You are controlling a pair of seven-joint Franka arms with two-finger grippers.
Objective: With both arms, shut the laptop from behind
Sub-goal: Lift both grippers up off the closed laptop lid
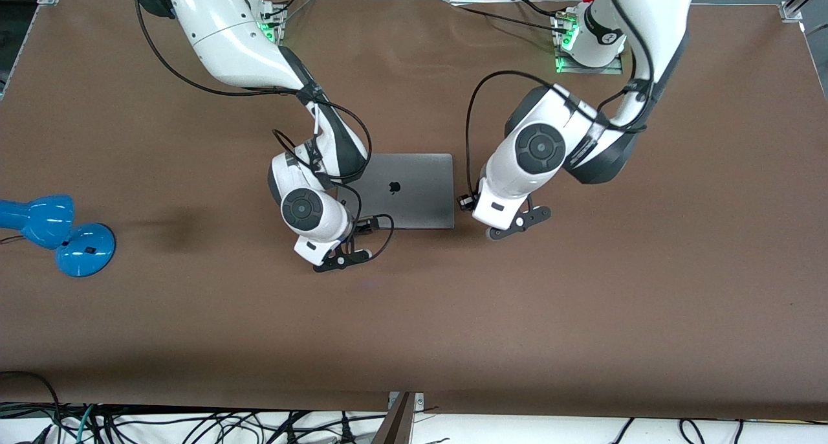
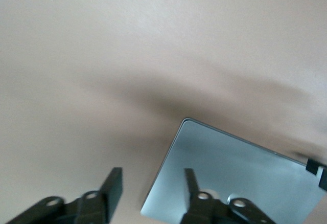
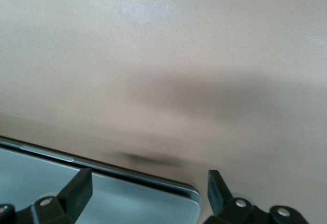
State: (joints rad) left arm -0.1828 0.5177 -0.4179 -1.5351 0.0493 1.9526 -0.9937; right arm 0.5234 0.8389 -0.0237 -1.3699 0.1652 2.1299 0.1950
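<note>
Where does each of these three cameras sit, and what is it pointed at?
Front view: high across the table, looking down at the closed laptop, a blue lamp and both arms.
Left wrist view: on the left arm's wrist, looking down past the open left gripper at a laptop corner.
Right wrist view: on the right arm's wrist, past the open right gripper at another corner.
Shared: all three show the laptop's grey lid and the brown table.

Even overhead light; the brown desk (image 1: pixel 582 314) is uniformly bright, with soft shadows under both arms. Green base lights glow at twelve o'clock. Wrist views are washed-out and soft; the laptop (image 2: pixel 230 178) lid shows pale sheen.
</note>
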